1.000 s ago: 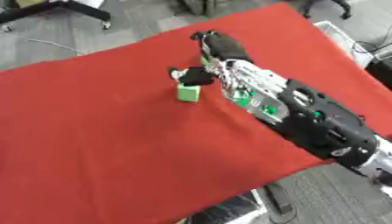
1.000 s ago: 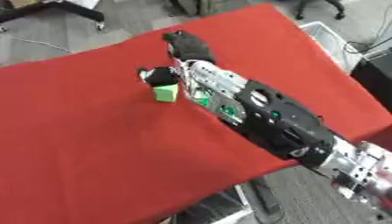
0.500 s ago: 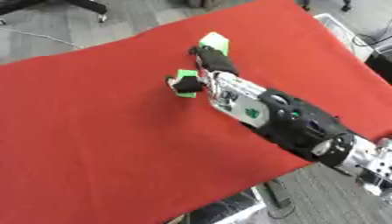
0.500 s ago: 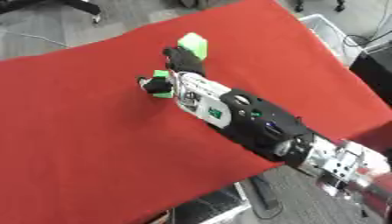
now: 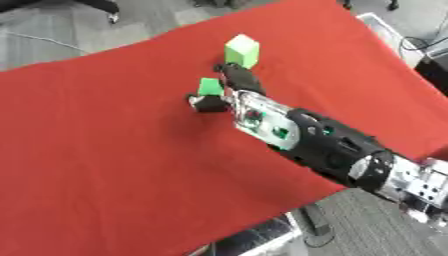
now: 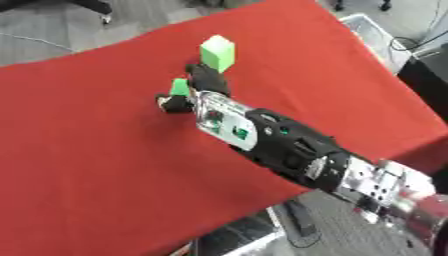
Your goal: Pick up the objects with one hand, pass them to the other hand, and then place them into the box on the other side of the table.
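Left eye view: a red cloth (image 5: pixel 105 165) covers the table and fills most of the frame, tilted so its far edge runs up toward the upper right. The right arm (image 5: pixel 324 145), black with a silver panel, enters from the lower right and reaches diagonally to the upper middle. Its right hand (image 5: pixel 229 92) sits just above centre, fingers open around a small green block (image 5: pixel 209 86), with the thumb below the block at its left. A second, paler green cube (image 5: pixel 241 50) stands just beyond the fingertips, toward the top of the frame; whether a finger touches it cannot be told.

Right eye view: the same scene, shifted slightly left. The hand (image 6: pixel 203 85) shows in the upper middle with the block (image 6: pixel 180 87) at its left side, and the cube (image 6: pixel 216 52) above it near the top. A grey bin edge (possibly the box, though that is uncertain) shows at the upper right corner beyond the cloth. The left hand shows in neither view.

Handling, as a judgement: both green pieces look like small, stiff, light blocks with flat faces, unlikely to break or deform. Opposite flat sides give the safest hold, thumb against one face and fingers against the other. For the handover, leaving part of the block exposed would give the other hand a face to take.
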